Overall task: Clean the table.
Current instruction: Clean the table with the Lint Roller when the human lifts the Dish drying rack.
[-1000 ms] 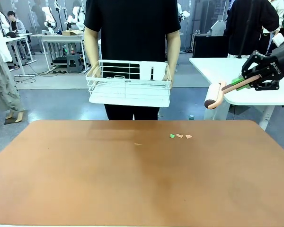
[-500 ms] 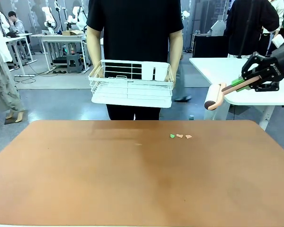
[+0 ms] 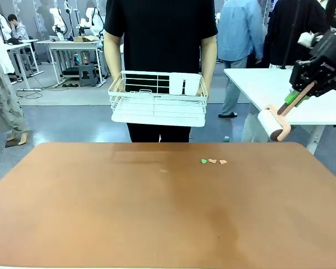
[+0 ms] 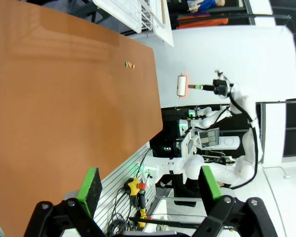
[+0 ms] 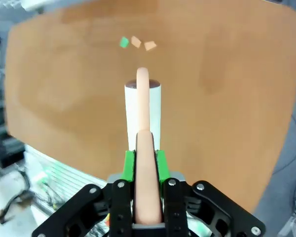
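As your right hand point(image 3: 295, 95), clamped on the pink-handled white lint roller point(image 3: 271, 123), is tipping the roller head down from its sideways pose, you are likely lining up for the small green and tan scraps point(image 3: 213, 161) lying on the wide reddish-brown tabletop point(image 3: 101, 213) near its far edge.

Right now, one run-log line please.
right gripper: shut on lint roller, airborne | left gripper: open, empty | table: three scraps | wire rack: held by person
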Robot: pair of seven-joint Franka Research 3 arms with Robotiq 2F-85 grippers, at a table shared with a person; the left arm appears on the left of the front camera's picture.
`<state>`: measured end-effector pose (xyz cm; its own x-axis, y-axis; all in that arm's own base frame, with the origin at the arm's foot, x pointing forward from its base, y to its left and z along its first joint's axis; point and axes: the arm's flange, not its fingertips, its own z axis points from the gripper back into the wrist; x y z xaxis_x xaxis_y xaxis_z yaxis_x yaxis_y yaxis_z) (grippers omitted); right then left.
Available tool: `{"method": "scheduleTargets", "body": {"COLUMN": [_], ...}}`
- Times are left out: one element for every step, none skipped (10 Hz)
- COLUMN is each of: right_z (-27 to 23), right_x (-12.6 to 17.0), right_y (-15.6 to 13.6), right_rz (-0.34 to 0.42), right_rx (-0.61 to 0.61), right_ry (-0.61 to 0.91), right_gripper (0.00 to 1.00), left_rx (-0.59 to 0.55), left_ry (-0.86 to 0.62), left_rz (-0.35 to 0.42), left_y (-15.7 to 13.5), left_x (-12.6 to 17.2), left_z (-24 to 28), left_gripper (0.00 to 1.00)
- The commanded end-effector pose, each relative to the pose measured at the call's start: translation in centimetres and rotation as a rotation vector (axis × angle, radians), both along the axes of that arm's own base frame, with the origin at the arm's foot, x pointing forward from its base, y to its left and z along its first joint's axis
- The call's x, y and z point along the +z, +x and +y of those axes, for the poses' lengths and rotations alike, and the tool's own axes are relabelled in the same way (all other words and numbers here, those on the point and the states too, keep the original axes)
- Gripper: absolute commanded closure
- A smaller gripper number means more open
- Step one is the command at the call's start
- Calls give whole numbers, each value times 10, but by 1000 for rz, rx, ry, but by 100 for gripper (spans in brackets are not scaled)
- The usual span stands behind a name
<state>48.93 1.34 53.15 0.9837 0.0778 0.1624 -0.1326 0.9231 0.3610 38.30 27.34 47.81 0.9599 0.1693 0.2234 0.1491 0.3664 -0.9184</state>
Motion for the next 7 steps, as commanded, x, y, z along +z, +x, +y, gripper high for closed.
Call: {"method": "scheduleTargets", "body": {"right_z": [18, 26, 29, 33, 37, 41, 41], "right_x": [-14, -37, -52, -68, -85, -104, -113], "right_y": [44, 55, 61, 64, 64, 66, 69], "right_rz": [40, 69, 71, 21, 14, 47, 59], "right_rx": [59, 29, -2, -63, -91, -87, -98], "right_ry": [-85, -105, -98, -106, -95, -93, -96], "right_gripper": [79, 79, 79, 79, 79, 79, 79], "left_rx": [1, 1, 1, 1, 1, 1, 1], "left_ry": [-4, -4, -4, -4, -4, -4, -4], "left_rz": [-13, -13, -13, -13, -13, -13, -13], "left_y": [-4, -4, -4, -4, -4, -4, -4], "left_x": [1, 1, 1, 1, 1, 1, 1], "left_z": [1, 1, 1, 1, 1, 1, 1], "left_gripper": [0, 0, 0, 0, 0, 0, 0]}}
